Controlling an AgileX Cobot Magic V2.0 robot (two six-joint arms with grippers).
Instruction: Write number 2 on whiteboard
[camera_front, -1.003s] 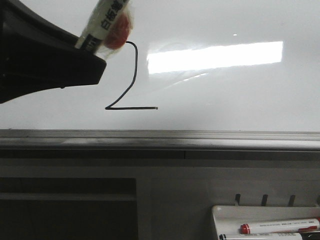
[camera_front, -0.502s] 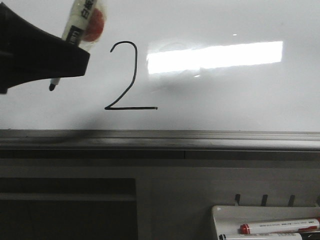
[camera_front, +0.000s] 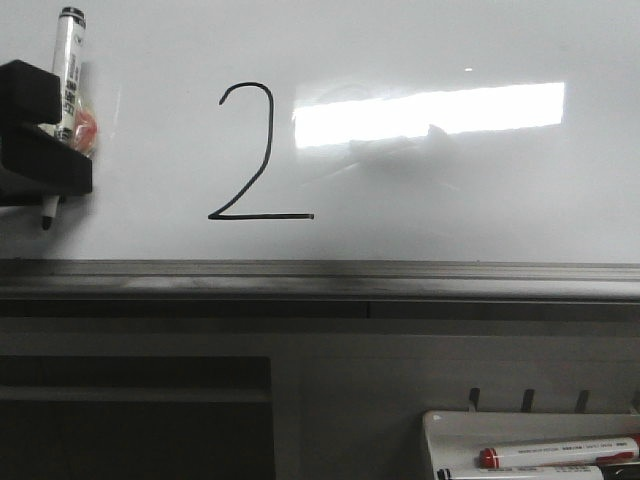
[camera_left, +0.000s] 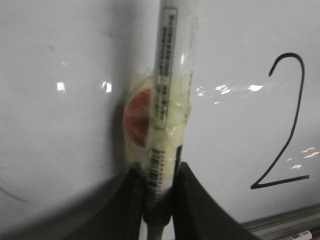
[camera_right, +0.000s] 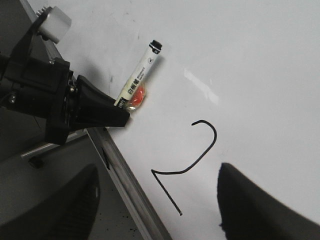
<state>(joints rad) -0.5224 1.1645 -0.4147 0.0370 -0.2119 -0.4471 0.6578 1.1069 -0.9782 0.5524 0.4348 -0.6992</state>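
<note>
- the number 2 (camera_front: 248, 152) sits complete on the whiteboard (camera_front: 450, 200): hooked top, long diagonal, flat base line, drawn in thin black, just left of the bright rectangular light reflection (camera_front: 430, 112).
- in the front view the digit sits left of the board's middle, a little above the grey bottom rail (camera_front: 400, 280).
- the left gripper (camera_front: 45, 150) is at the far left edge of the front view, pinching a white marker (camera_front: 67, 70) between its dark fingers (camera_front: 35, 90).
- the marker stands nearly upright, black cap end up, dark tip (camera_front: 46, 218) poking out below the gripper, well apart from the digit.
- whether that tip touches the board, i can't tell.
- the left wrist view shows the marker barrel (camera_left: 167, 95) wrapped in clear tape with a red-orange pad (camera_left: 137, 117) taped to it, the fingers (camera_left: 200, 210) pressed against the barrel on both sides.
- the right wrist view catches the digit (camera_right: 187, 160) on the board, with the left gripper (camera_right: 107, 112) and marker (camera_right: 140, 75) off to one side of it.
- the right gripper (camera_right: 157, 210) shows two dark fingers (camera_right: 255, 205) spread wide apart, nothing between them.
- low right in the front view, a small white tray (camera_front: 450, 425) holds a red-capped marker (camera_front: 560, 453) and a second marker (camera_front: 520, 473) beneath it.
</note>
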